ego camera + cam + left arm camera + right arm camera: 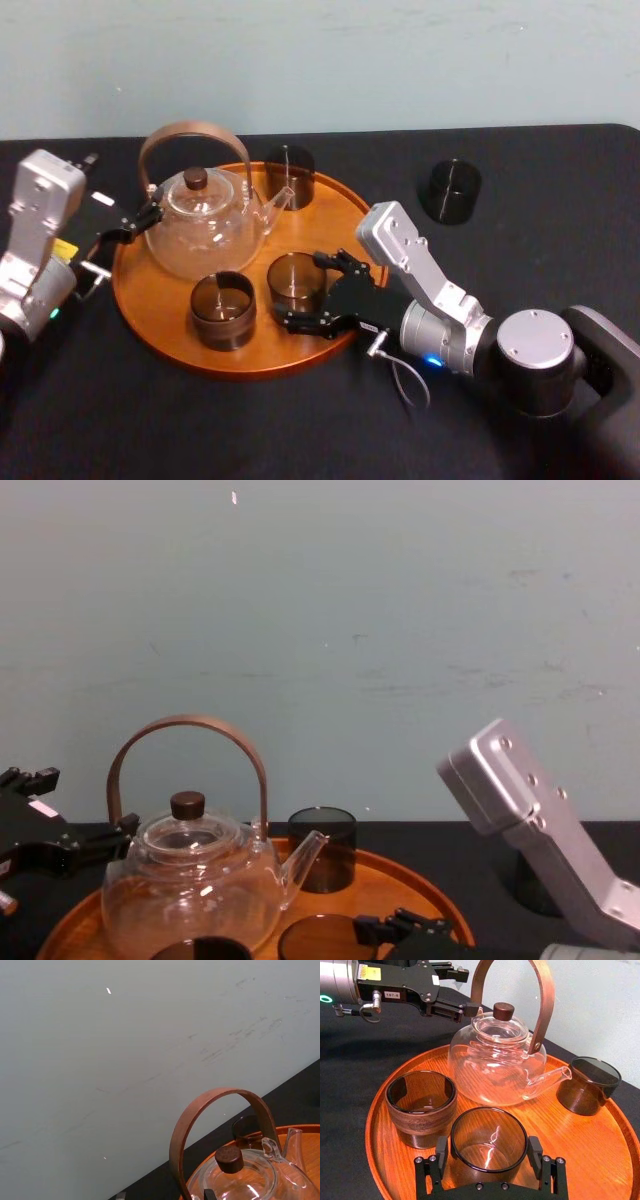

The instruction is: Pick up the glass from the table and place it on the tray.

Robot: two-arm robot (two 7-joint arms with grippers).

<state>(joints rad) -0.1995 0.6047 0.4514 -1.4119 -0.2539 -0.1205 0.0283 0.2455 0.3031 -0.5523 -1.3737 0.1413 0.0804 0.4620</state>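
the jaws of the right gripper (302, 291) (488, 1152) stand a little wider than the glass (293, 275) (489, 1135), one finger (441, 1149) on each side of its wall with only a thin gap between pad and glass. the glass stands upright on the tray (160, 300) (600, 1150), at the front right part of it, close to the rim. the right arm reaches in low across the table (200, 430) from the right.

just left of that glass, also on the tray, stands a banded cup (222, 308) (420, 1107) (brown at the wall, dark at the mouth). the two are near but apart. behind them sits the teapot (205, 235) (495, 1060) (190, 880) with its tall bent wooden handle and dark knob, its spout pointing toward a dark glass (289, 172) (587, 1085) (322, 848) at the back of the tray.

the left gripper (145, 215) (462, 991) hangs at the left side of the teapot, by the foot of the handle, its jaws spread apart and holding nothing.

a black cup (449, 190) stands alone on the table, well to the right of the tray.
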